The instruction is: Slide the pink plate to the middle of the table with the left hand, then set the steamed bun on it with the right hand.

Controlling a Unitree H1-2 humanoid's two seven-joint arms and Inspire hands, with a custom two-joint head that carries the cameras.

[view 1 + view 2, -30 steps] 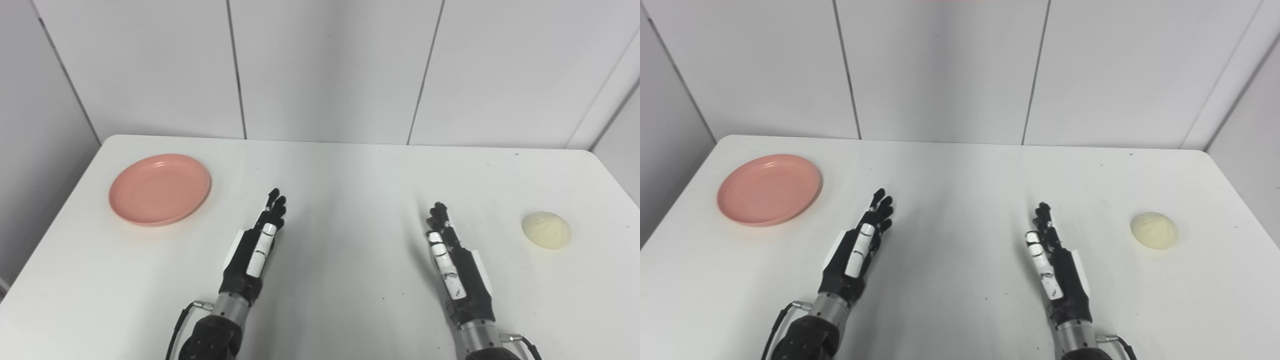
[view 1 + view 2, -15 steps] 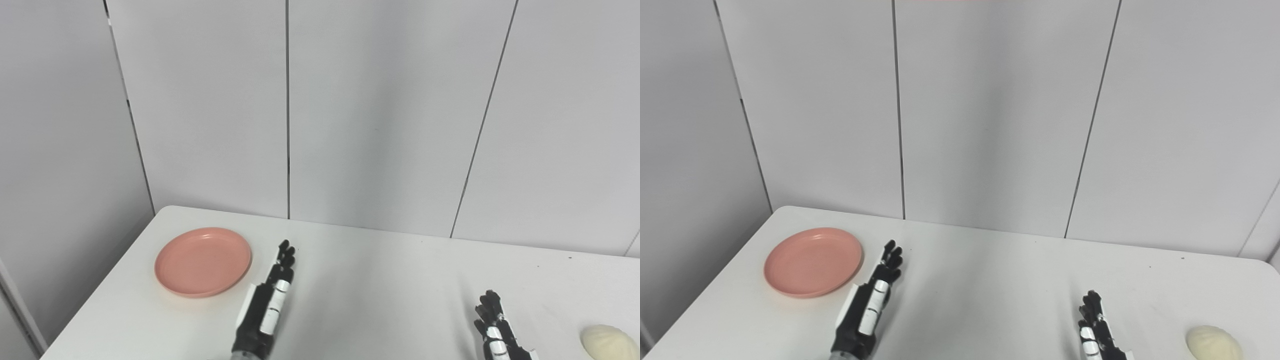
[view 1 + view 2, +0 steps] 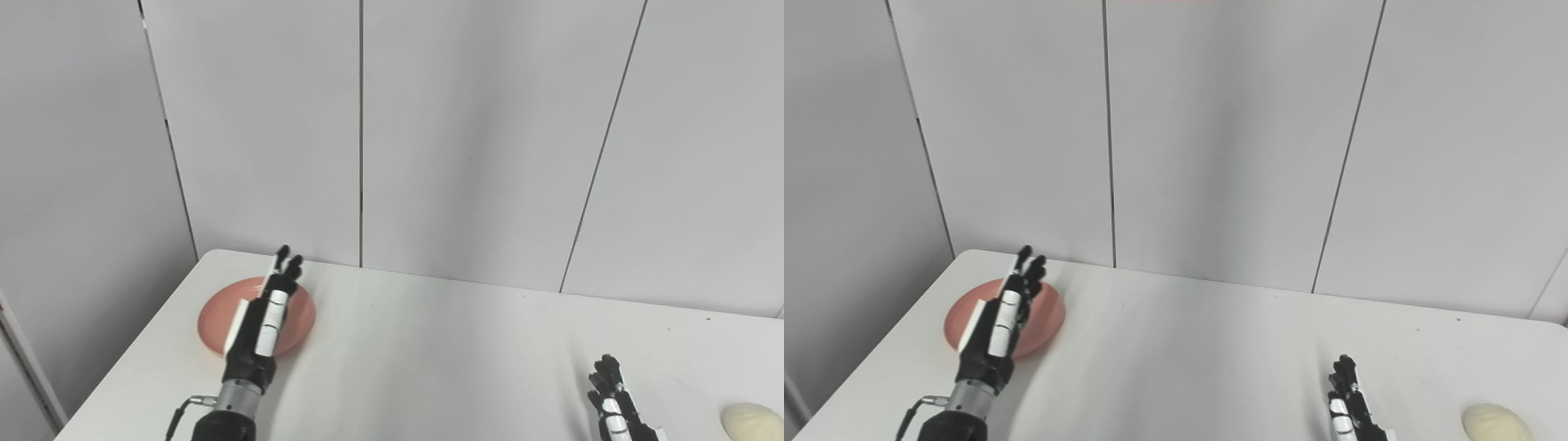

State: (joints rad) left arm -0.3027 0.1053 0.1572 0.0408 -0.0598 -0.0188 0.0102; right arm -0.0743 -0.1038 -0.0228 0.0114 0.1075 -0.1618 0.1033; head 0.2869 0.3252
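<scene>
— Where's the plate?
— The pink plate point(image 3: 214, 312) sits at the tabletop's point(image 3: 429, 355) far left; my left hand point(image 3: 260, 318) is over it, fingers straight, holding nothing.
— And the bun?
— The steamed bun point(image 3: 1494, 422) lies far right, beside my empty, spread right hand point(image 3: 1350, 404).

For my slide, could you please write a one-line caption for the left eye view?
Left hand open over the pink plate; right hand open beside the steamed bun.

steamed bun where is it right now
The steamed bun lies on the table at its near right, low in both eye views, just right of the right hand and far from the pink plate.
</scene>
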